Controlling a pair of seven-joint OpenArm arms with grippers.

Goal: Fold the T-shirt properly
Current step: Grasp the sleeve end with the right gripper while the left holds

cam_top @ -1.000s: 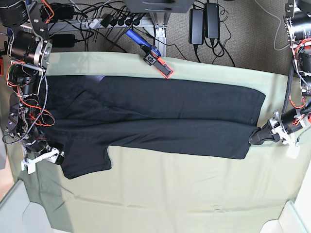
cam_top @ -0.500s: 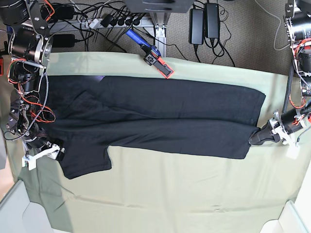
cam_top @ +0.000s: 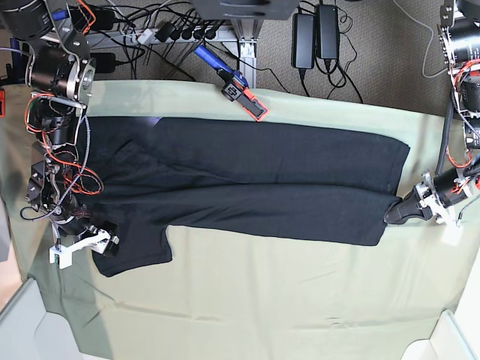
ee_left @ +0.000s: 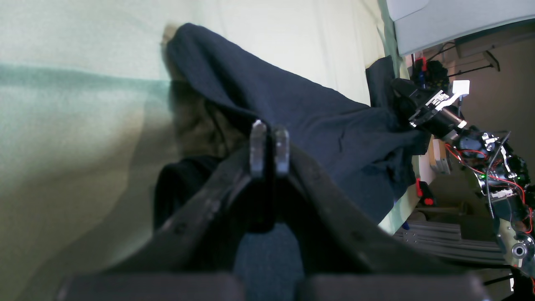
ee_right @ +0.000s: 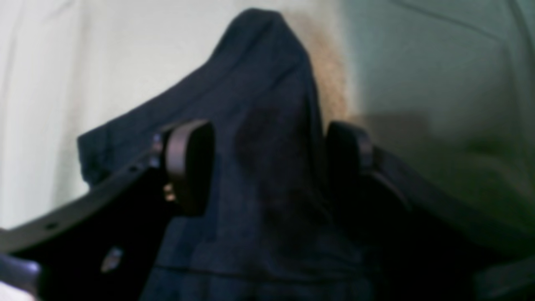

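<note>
Blue-and-orange tool [cam_top: 234,81] (cables [cam_top: 172,34] behind) lies beyond T-shirt [cam_top: 255,180].

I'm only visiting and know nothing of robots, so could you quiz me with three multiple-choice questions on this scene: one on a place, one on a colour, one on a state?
1. Where is the T-shirt?
A. hanging over the table's edge
B. spread flat on the cloth
C. bundled in a box

2. What colour is the cloth under it?
A. pale green
B. red
C. dark blue

3. How is the right hand?
A. shut on nothing
B. out of sight
C. open, fingers either side of a sleeve

Answers: 1 B, the base view shows it spread out; 2 A, pale green surrounds the shirt; 3 C, the right wrist view shows a wide gap with fabric between.
</note>
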